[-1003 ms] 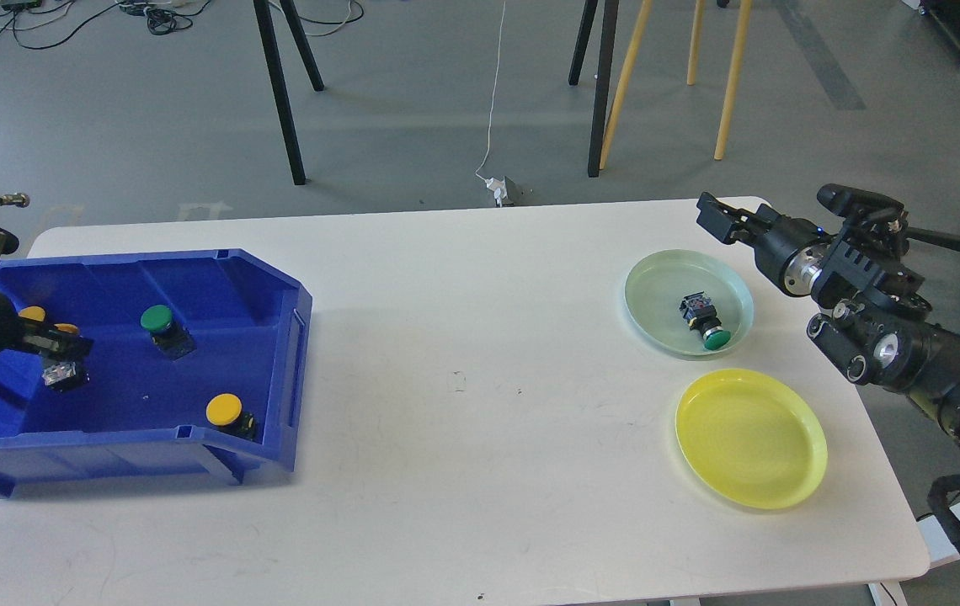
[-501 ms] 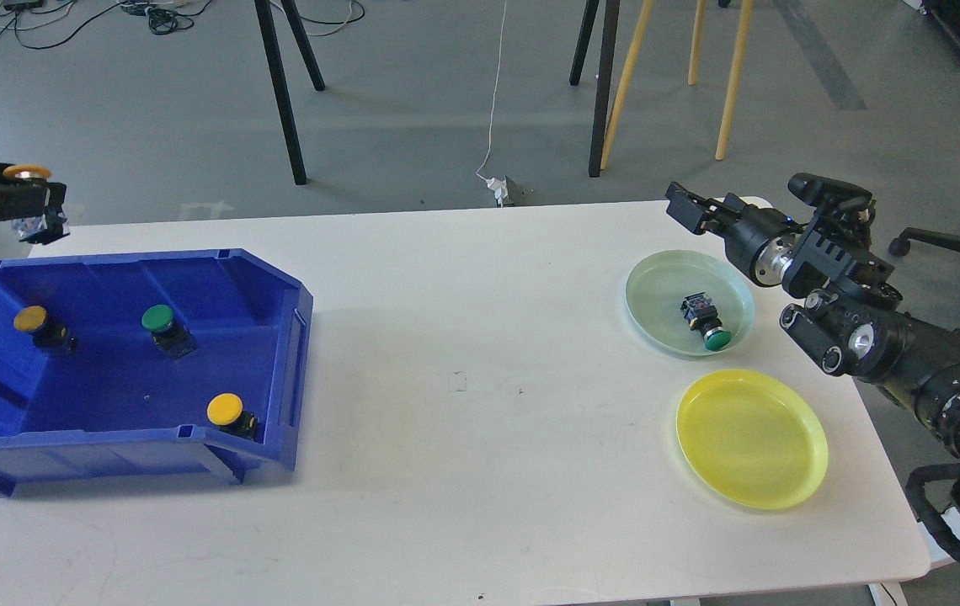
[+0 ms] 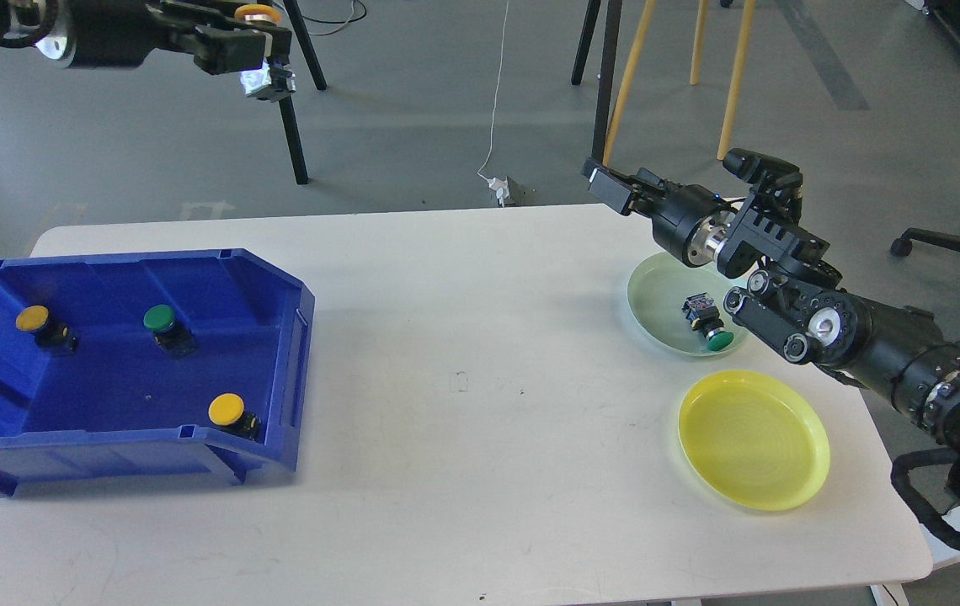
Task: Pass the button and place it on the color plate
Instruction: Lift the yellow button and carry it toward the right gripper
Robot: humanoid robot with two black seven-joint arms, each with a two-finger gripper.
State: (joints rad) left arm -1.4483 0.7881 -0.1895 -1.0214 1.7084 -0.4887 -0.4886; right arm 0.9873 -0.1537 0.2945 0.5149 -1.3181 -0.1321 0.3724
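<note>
Blue bin point(image 3: 278, 337) with four buttons, two plates, left hand point(image 3: 257, 50) clamped on yellow button point(image 3: 258, 14).

The left gripper point(image 3: 254, 46) hangs high above the table point(image 3: 480, 471), seemingly clamped; the right gripper point(image 3: 610, 187) reaches over its far edge, fingers indistinct.

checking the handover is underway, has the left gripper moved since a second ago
Yes. The left gripper, shut on a yellow button, has risen out of the blue bin and swung right, toward the right gripper.
</note>
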